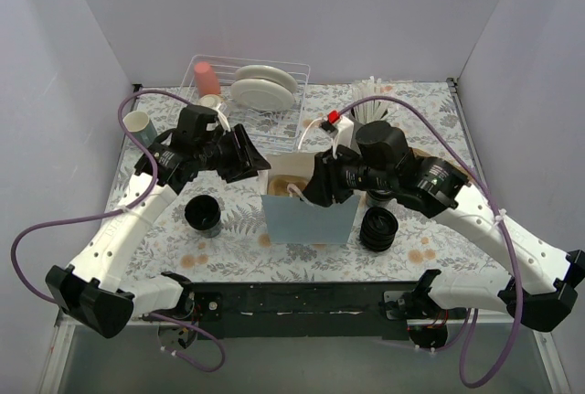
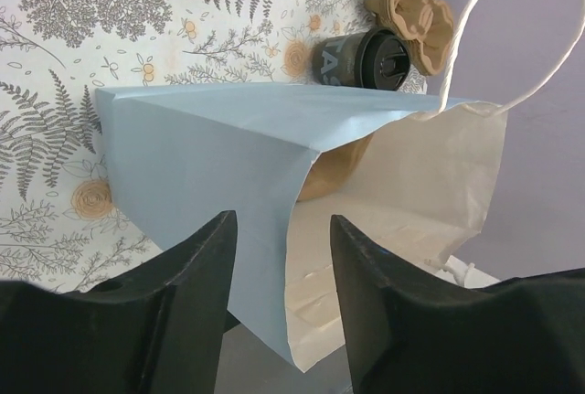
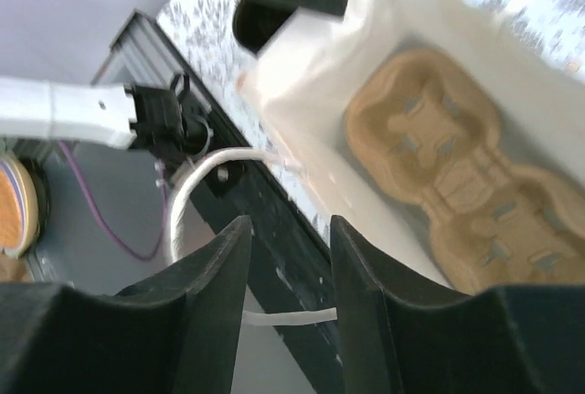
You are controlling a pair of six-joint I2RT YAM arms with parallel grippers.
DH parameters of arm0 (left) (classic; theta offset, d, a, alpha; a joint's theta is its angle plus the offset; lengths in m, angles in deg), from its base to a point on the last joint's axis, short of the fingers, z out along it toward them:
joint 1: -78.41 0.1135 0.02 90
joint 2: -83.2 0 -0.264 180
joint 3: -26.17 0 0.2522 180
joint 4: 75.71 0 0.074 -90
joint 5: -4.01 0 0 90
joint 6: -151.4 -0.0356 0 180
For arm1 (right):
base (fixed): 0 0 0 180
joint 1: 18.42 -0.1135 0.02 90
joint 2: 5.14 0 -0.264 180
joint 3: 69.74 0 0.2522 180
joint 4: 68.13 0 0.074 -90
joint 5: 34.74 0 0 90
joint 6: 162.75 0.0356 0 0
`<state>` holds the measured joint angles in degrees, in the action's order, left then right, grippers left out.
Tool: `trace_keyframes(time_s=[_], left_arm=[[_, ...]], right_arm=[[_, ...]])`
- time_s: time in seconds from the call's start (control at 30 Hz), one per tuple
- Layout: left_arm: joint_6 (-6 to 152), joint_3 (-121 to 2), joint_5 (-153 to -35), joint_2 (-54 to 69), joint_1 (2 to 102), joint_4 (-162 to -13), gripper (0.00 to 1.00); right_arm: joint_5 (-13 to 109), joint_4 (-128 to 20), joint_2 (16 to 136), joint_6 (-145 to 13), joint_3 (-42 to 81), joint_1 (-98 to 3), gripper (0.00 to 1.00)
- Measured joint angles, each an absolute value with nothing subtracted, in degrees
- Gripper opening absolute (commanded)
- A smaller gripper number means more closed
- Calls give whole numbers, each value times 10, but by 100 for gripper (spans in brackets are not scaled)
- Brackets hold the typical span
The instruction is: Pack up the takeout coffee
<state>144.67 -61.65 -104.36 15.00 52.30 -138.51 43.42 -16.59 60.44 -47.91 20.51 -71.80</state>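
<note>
Closest to me on the flowery table (image 1: 238,248) stand a black cup with no lid (image 1: 203,215) on the left and a ribbed pile of black lids (image 1: 379,229) on the right. Between them stands the blue paper bag (image 1: 311,220), with its mouth open. A brown cardboard cup tray (image 3: 457,184) lies inside it.

The left gripper (image 2: 283,225) is at the bag's left rim. Its jaws are apart, the edge of the bag wall sits in the gap, and nothing is squeezed. The right gripper (image 3: 290,229) hangs over the bag's mouth. Its jaws are apart too, and the white string handle (image 3: 183,202) runs past them.

The takeout coffee (image 2: 370,60), with its lid on, stands on the table just past the bag's right side. It is next to another brown tray (image 2: 411,10) and is not in the bag yet. Far back is a wire dish rack (image 1: 279,120).

I think the robot is getting the bag ready. Next, one arm should hold the bag open. The other should reach over to the coffee, grab it gently around the side, keep it standing up, and lower it into a hole of the tray.
</note>
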Motion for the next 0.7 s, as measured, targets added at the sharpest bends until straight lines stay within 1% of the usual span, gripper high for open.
trace_keyframes(time_s=[0.07,0.17,0.23,0.37,0.6,0.7], left_arm=[[1445,-624,-1042,148,523,-1388,47],[1444,-627,-1039,149,523,-1390,47],[1444,-627,-1039,149,523,-1393,47],[1445,-627,-1040,150,523,-1397,46],[1439,-627,-1037,149,523,-1399,31],[1432,-628,-1037,145,523,-1401,29]], right_arm=[[451,-164,613,-474,240,-718,55],[479,-162,614,-465,273,-718,60],[502,-152,615,-456,293,-718,62],[564,-126,615,-440,326,-718,63],[724,-10,644,-418,404,-718,63],[771,39,675,-412,422,-718,63]])
